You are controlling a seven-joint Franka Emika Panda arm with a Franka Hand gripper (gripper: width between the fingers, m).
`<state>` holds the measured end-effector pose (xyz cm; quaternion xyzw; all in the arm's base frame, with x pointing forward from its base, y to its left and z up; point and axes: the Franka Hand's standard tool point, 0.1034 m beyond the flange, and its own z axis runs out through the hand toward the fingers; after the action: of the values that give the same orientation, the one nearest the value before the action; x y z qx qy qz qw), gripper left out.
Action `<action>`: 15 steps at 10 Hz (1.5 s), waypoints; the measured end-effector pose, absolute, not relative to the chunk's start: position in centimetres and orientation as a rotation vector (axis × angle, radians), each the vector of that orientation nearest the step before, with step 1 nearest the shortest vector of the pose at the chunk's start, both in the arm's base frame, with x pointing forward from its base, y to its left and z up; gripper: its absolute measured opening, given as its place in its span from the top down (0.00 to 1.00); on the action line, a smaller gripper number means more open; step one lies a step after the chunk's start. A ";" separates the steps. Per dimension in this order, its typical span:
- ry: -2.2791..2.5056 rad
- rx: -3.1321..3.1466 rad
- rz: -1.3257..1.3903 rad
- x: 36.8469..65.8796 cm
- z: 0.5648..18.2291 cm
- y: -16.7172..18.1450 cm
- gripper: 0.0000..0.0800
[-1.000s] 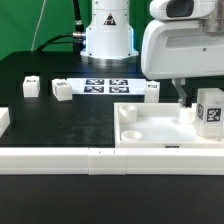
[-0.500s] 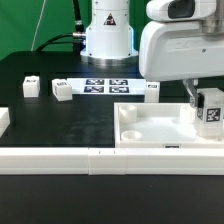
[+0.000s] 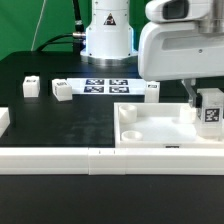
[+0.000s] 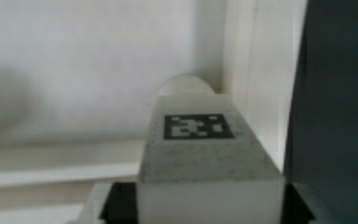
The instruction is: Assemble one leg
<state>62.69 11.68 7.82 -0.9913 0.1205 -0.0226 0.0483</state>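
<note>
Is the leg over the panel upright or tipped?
Upright: the leg shows vertical sides and a level tag above the panel corner.

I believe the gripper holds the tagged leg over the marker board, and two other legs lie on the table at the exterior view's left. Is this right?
Not quite. The exterior view shows the gripper holding the leg over the white square panel at that view's right, not over the marker board. The two other legs do lie at the left.
</note>
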 end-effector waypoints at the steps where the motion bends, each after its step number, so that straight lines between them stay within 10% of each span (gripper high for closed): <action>1: 0.516 -3.000 -0.062 62.7 7.8 11.7 0.64; 12: 2.104 -2.150 0.036 62.7 7.6 11.4 0.64; 15: 2.022 -2.221 0.035 62.7 7.6 11.8 0.34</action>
<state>62.70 11.83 7.64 -0.7375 0.6717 0.0116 0.0689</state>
